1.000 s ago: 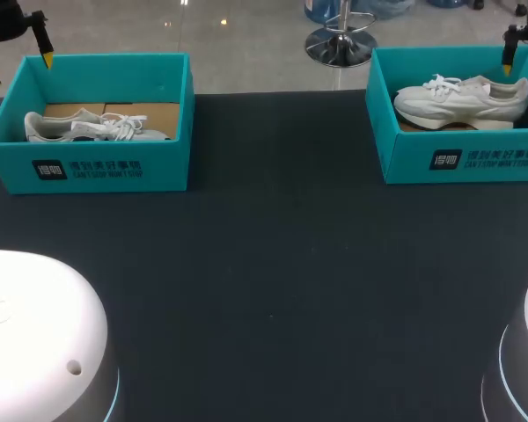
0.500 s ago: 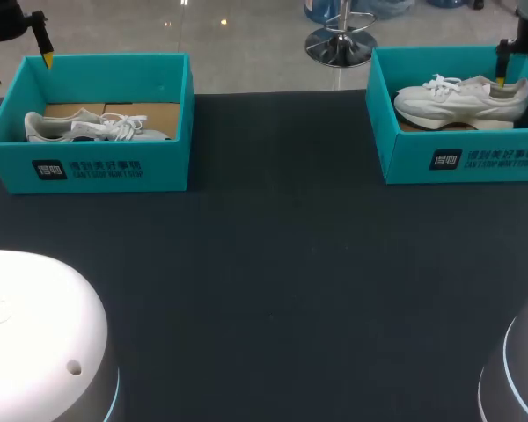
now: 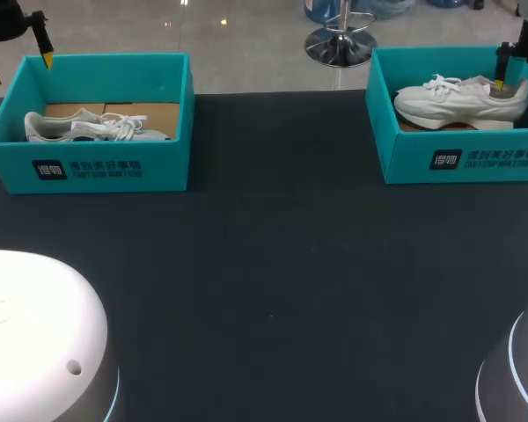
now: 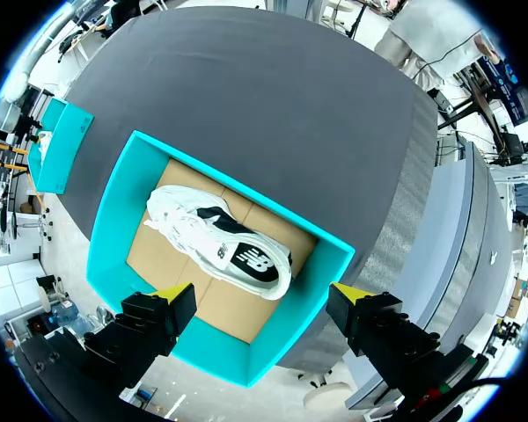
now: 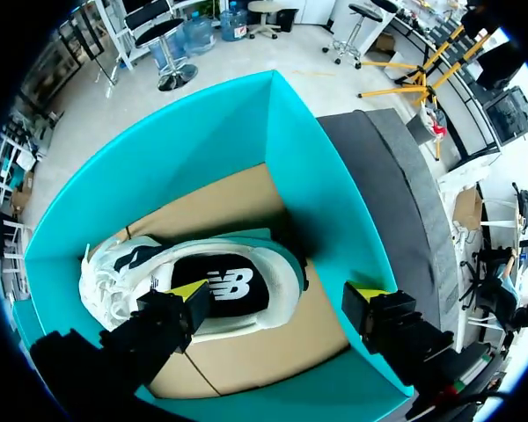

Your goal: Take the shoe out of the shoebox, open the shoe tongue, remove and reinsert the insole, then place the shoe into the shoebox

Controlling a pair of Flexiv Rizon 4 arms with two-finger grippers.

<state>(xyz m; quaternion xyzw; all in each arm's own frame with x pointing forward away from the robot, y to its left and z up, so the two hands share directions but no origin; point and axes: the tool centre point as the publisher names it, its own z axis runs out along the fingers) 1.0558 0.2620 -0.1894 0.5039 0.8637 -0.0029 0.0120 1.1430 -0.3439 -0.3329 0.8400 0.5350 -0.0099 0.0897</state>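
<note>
Since the shoe (image 5: 229, 283) sits upright in the right shoebox (image 5: 321, 185), its length in line with my two fingers, my open right hand (image 5: 279, 297) hangs over its heel.

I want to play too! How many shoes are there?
2. The left shoe lies in the left box; the right shoe lies in the right box. More might be hidden.

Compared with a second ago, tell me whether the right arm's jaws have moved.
Yes. The right arm's jaws dropped and shifted slightly left against the right teal cardboard shoebox, down to the heel of the white lace-up sneaker inside.
</note>
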